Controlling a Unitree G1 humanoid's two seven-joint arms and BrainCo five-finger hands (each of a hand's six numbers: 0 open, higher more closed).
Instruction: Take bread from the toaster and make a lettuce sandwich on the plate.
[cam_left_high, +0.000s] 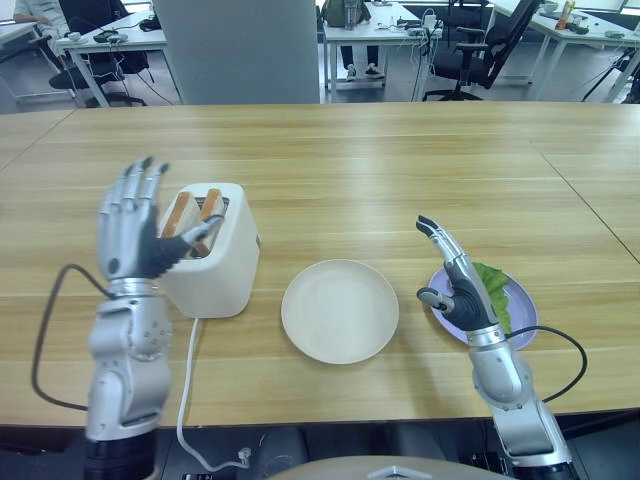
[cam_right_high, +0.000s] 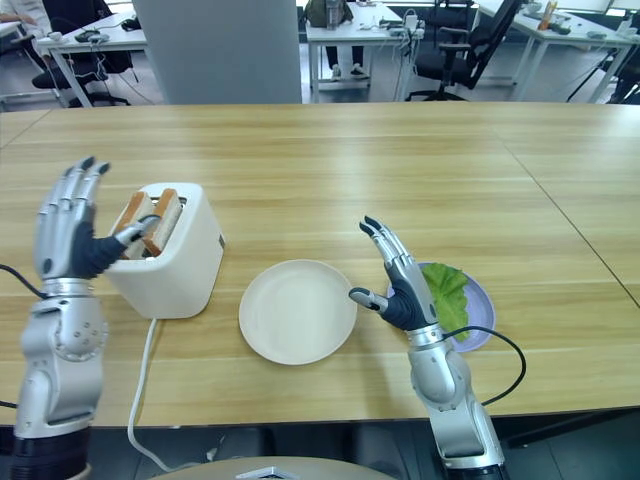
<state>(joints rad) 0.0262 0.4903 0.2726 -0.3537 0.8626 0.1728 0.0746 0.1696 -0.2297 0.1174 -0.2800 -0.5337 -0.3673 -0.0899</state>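
Note:
A cream toaster (cam_left_high: 212, 268) stands left of centre with two slices of toasted bread (cam_left_high: 195, 214) sticking out of its slots. My left hand (cam_left_high: 132, 222) is raised beside the toaster's left side, fingers spread open, thumb near the bread, holding nothing. An empty cream plate (cam_left_high: 340, 310) lies in the middle. To its right a small lilac plate (cam_left_high: 522, 312) carries a green lettuce leaf (cam_left_high: 494, 292). My right hand (cam_left_high: 458, 284) stands upright and open between the two plates, just in front of the lettuce, holding nothing.
The toaster's white cord (cam_left_high: 190, 400) runs off the table's front edge. Wide bare wooden tabletop (cam_left_high: 380, 170) stretches behind the objects. Office desks and chairs (cam_left_high: 480, 50) stand beyond the far edge.

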